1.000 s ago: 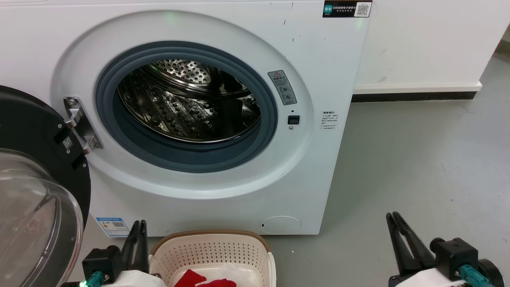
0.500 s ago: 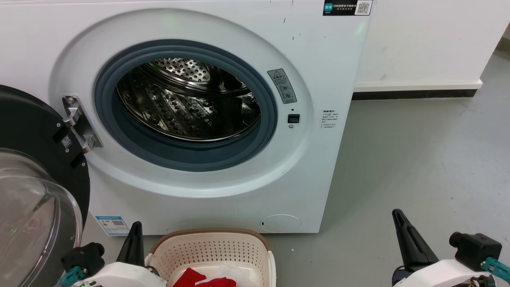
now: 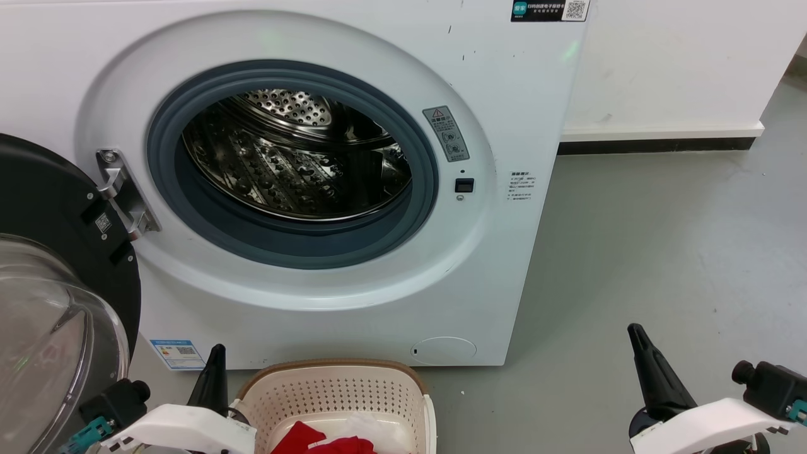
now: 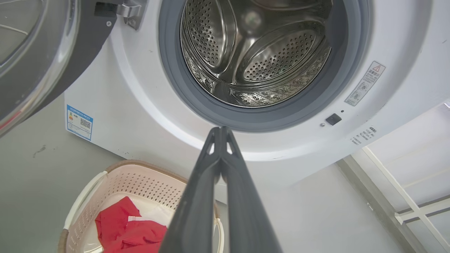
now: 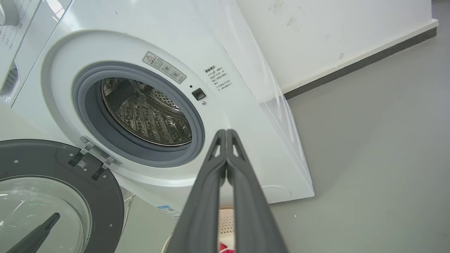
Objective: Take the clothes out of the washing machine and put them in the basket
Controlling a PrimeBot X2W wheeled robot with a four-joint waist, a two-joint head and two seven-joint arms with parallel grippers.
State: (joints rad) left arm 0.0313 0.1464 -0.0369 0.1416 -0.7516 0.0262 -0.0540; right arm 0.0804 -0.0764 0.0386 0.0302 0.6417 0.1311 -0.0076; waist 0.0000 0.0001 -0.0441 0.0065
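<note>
**Both grippers clenched and empty; the clothes lie in the basket.**
Head view: we find the basket just beside the left gripper and well apart from the right gripper; the drum of the washing machine shows no garment. Left wrist view: jaws closed tip to tip on nothing, the clothes below and left of them, with no clear long axis. Right wrist view: jaws likewise clenched, empty. The warning sticker and QR label are too small to read.
</note>
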